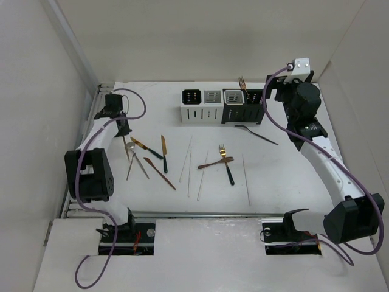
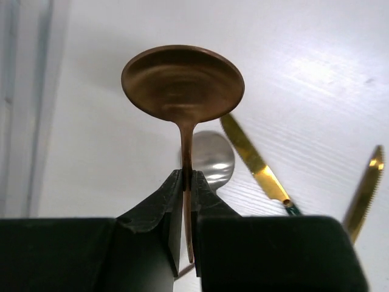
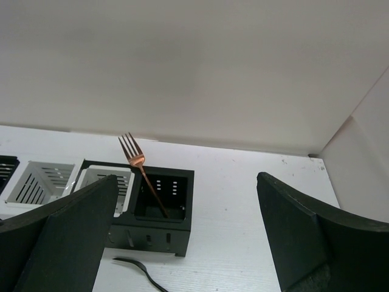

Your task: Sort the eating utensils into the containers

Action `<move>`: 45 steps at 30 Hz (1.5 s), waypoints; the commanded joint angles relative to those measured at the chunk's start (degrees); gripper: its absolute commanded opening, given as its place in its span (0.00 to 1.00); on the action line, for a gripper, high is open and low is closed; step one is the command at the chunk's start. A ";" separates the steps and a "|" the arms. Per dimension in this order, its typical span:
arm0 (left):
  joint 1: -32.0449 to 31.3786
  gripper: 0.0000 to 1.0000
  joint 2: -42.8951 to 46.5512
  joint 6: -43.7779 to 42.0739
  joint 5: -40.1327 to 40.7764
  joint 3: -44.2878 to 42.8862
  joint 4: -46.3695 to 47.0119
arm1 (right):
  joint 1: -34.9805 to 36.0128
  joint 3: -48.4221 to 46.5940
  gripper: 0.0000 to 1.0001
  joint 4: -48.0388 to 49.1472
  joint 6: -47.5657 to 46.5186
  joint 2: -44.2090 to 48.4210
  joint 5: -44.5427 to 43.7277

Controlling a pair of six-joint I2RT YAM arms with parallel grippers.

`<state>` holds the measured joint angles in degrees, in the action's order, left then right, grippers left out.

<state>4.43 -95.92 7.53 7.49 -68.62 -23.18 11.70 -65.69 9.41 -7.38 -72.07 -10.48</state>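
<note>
Pinching the copper spoon (image 2: 182, 82) at its neck, the left gripper (image 2: 187, 182) is clamped tight near the tabletop's left edge, with a silver spoon (image 2: 213, 155) and a gold knife (image 2: 255, 164) close by. Pick-up looks like the step in hand. The spoon's long axis runs across the fingers, bowl on the wrist camera's side. Next it needs lifting, carrying to the containers (image 1: 222, 106) at the far edge, and turning upright. The right gripper (image 3: 188, 182) gapes wide, holding nothing.
</note>
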 commanded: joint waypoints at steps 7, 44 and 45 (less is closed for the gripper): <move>-4.32 0.00 3.55 -11.04 6.40 -20.30 8.13 | 0.25 -5.49 1.00 1.40 0.35 -0.78 3.80; -27.11 0.23 -19.66 -6.04 -6.08 -30.43 42.08 | -22.25 -8.67 0.92 -41.04 -22.85 -27.24 30.43; -26.49 0.40 -19.66 -5.43 -6.60 -29.82 40.25 | -21.56 -7.88 0.92 -41.05 -24.51 -27.24 30.43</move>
<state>-24.21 -119.39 -0.38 0.10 -98.91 14.02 -10.41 -74.32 -29.63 -24.99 -100.62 16.14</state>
